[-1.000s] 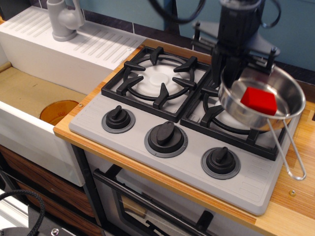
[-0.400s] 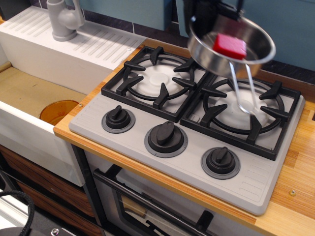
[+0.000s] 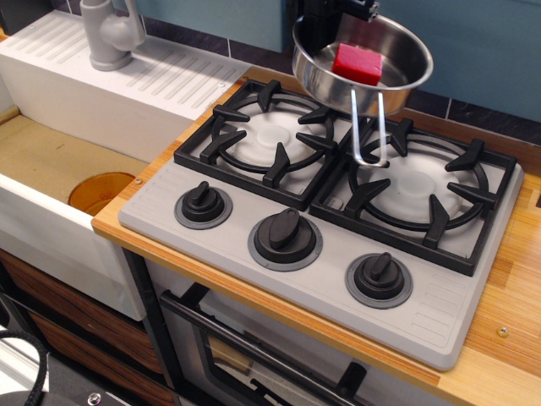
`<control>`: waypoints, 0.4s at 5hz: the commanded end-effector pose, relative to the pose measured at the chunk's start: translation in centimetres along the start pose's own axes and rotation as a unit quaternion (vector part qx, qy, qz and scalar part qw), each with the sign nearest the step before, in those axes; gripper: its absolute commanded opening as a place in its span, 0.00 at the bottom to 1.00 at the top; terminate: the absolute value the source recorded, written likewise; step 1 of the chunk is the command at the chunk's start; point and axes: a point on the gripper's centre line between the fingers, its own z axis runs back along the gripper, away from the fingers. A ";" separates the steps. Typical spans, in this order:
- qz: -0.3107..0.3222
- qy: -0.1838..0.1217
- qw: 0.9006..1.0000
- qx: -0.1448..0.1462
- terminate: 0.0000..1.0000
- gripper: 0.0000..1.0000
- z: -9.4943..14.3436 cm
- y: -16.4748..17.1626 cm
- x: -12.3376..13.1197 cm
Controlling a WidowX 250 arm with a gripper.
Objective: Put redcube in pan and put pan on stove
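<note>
The shiny steel pan [image 3: 396, 52] hangs in the air above the back of the stove [image 3: 221, 247], over the gap between the two burners. The redcube [image 3: 357, 64] lies inside the pan. The pan's wire-loop handle [image 3: 369, 127] points down toward the right burner grate [image 3: 439, 182]. My black gripper [image 3: 328, 17] is at the top edge of the view, shut on the pan's far rim; its fingertips are mostly hidden behind the pan. The left burner grate [image 3: 270, 135] is bare.
A white sink [image 3: 51, 211] with a grey faucet [image 3: 108, 34] and an orange drain disc [image 3: 100, 191] lies to the left. Three black knobs [image 3: 285, 237] line the stove front. A wooden counter [image 3: 507, 338] borders the stove; a blue wall stands behind.
The pan with the red cube has risen from just over the right burner and moved left and back, with the gripper holding it. Its handle now hangs down toward the front.
</note>
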 end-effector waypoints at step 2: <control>-0.014 -0.045 0.999 0.001 0.00 0.00 -0.9 4.3 2.1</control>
